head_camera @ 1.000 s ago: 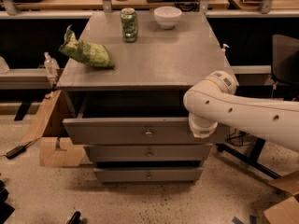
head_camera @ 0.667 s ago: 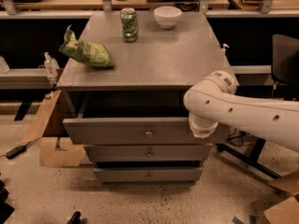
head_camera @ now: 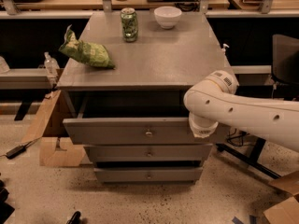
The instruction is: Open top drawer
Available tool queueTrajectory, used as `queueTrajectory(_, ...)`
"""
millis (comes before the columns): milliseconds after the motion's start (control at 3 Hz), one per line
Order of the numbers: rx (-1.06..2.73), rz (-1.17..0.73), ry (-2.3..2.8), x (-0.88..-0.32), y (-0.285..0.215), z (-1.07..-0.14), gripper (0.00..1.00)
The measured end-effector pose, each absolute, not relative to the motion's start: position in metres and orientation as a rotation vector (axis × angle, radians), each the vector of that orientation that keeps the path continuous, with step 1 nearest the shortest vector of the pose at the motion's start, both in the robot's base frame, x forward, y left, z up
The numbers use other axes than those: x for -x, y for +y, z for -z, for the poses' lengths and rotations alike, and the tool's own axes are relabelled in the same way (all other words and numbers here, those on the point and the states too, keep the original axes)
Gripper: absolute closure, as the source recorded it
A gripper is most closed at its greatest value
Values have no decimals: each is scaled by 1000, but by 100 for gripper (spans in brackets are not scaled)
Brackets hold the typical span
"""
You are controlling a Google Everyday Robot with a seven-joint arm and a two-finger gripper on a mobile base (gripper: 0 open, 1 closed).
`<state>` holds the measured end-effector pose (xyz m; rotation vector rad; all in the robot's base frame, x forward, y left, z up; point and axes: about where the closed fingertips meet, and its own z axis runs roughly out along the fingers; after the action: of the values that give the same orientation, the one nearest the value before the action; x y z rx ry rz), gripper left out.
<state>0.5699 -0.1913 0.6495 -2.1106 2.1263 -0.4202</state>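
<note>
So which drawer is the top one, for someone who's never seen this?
Find the grey cabinet in the middle, with a can and bowl on top. The top drawer sits right under its top, the end effector at its right end. Unlike the two narrower drawers below, it is widest and pulled out.

No text reads. Green can at 12 o'clock on the cabinet top: print on its side, maybe a brand, illegible. Green bag at 10 o'clock: no legible lettering. Small dark-striped label on the white arm, 3 o'clock: unreadable. At 4 o'clock, gripper against the top drawer front's right end: no marking legible.
</note>
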Motion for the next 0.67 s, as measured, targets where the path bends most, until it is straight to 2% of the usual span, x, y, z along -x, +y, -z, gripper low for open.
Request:
queueTrajectory(333, 2111, 420, 2126, -570, -191, -650, 97)
queueTrajectory(667, 2111, 420, 2126, -570, -191, -650, 74)
